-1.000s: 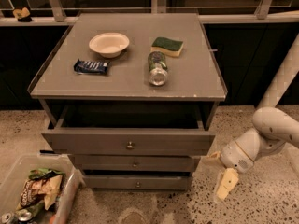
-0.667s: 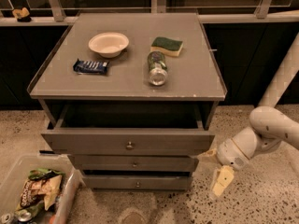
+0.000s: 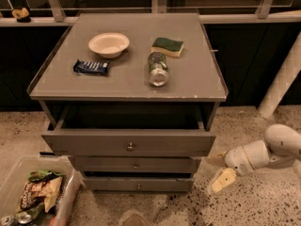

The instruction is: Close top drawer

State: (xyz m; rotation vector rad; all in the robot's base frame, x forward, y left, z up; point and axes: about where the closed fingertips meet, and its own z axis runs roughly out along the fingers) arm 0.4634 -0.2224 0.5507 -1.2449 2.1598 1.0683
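The top drawer (image 3: 94,144) stood pulled out from the cabinet (image 3: 127,83), its dark box interior open to view under the cabinet top. Its flat front panel carried a small round knob (image 3: 130,147) at the centre. Below it sat two slimmer drawers, the second (image 3: 103,164) and the third (image 3: 113,184), each with a similar knob.

The gripper (image 3: 211,174) hung low at the right of the cabinet, off the right end of the top drawer's front and a little below it, about level with the second drawer. It was near that corner but apart from it, not touching the panel or the knob. Its two fingers were spread apart, one pointing left toward the cabinet, the other angled down toward the speckled floor (image 3: 263,206), and they held nothing. The white arm (image 3: 277,147) reached in from the right edge.

On the cabinet top lay a bowl (image 3: 108,44), a sponge (image 3: 167,46), a can (image 3: 157,68) on its side, and a wrapped bar (image 3: 91,67). A clear bin (image 3: 68,194) holding snack bags stood at the lower left.
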